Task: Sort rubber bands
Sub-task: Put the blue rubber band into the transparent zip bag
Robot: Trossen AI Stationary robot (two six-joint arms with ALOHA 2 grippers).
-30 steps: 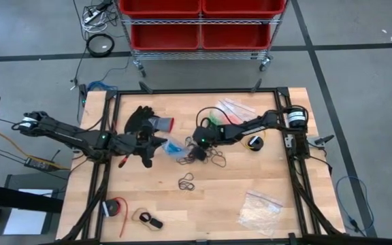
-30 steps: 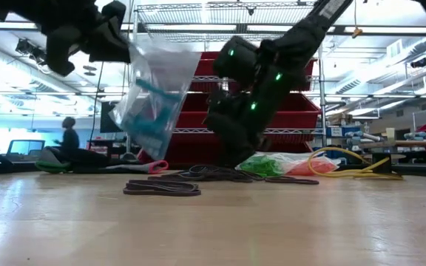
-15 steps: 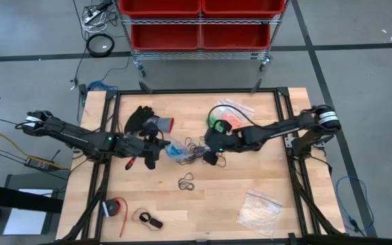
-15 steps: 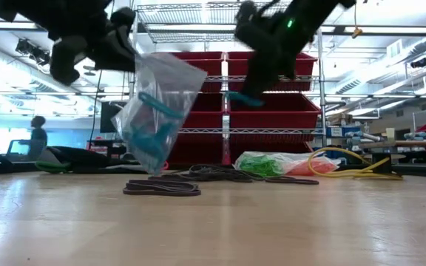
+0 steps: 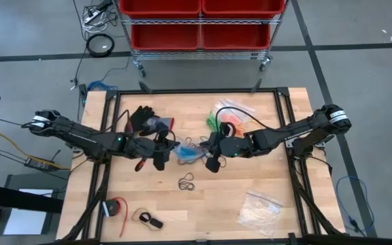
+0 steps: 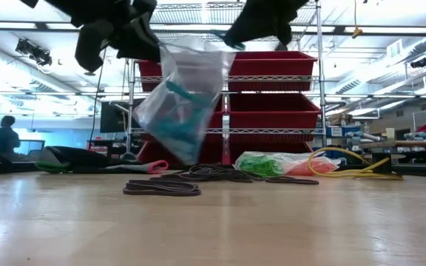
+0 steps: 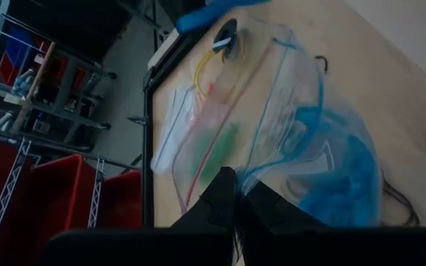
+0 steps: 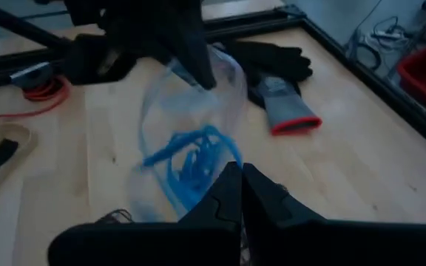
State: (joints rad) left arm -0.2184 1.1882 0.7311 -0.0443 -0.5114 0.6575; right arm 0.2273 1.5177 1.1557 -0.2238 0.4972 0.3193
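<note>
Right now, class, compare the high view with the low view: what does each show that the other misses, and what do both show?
Only the high view shows the red cord coil and the bag of whitish pieces. Only the low view shows a person in the room behind. Both show the clear bag of blue rubber bands pinched in the shut left gripper, and the black rubber bands on the table.

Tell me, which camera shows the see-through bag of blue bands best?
The right wrist view: the clear bag faces it, blue bands visible inside. The low view shows it hanging sideways, the left wrist view a close-up, the high view a small speck.
</note>
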